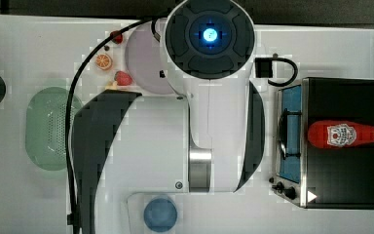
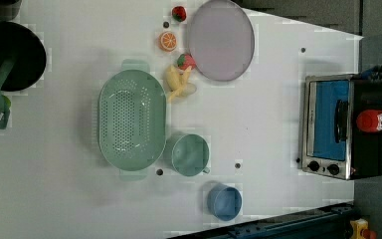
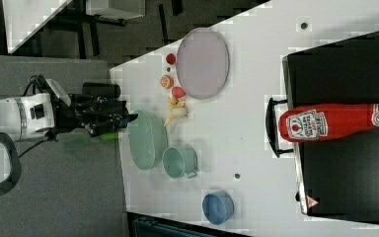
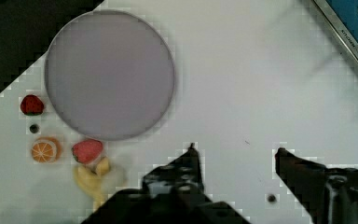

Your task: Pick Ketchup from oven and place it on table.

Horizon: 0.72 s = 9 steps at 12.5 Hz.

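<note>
Two dark fingers of the claw fill the wrist view's foreground, spread apart with nothing between them, hanging above bare table beside the lilac plate. Ketchup lies on its side on top of the oven, not inside it, its cap pointing away from the oven's glass door. Lying flat, it likely needs a grip across its body from above. From the right view, the claw hangs well apart from the bottle, but the reach is already under way.
</note>
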Each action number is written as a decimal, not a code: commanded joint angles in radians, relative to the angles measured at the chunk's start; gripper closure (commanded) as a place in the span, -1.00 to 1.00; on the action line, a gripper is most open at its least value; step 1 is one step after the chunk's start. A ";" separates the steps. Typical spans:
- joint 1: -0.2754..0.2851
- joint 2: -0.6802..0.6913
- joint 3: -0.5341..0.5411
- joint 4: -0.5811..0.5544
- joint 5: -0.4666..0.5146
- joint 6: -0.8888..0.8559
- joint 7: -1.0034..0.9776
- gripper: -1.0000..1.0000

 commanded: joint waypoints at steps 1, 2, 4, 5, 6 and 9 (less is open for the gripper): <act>-0.047 -0.329 -0.025 -0.155 0.005 -0.210 0.034 -0.58; -0.047 -0.329 -0.026 -0.156 0.004 -0.209 0.034 -0.80; -0.050 -0.327 -0.038 -0.156 0.004 -0.204 0.034 -1.00; -0.055 -0.325 -0.052 -0.156 0.004 -0.193 0.034 -1.00; -0.061 -0.322 -0.071 -0.155 0.004 -0.180 0.034 -1.00; -0.082 -0.301 -0.153 -0.155 0.004 -0.106 0.034 -1.00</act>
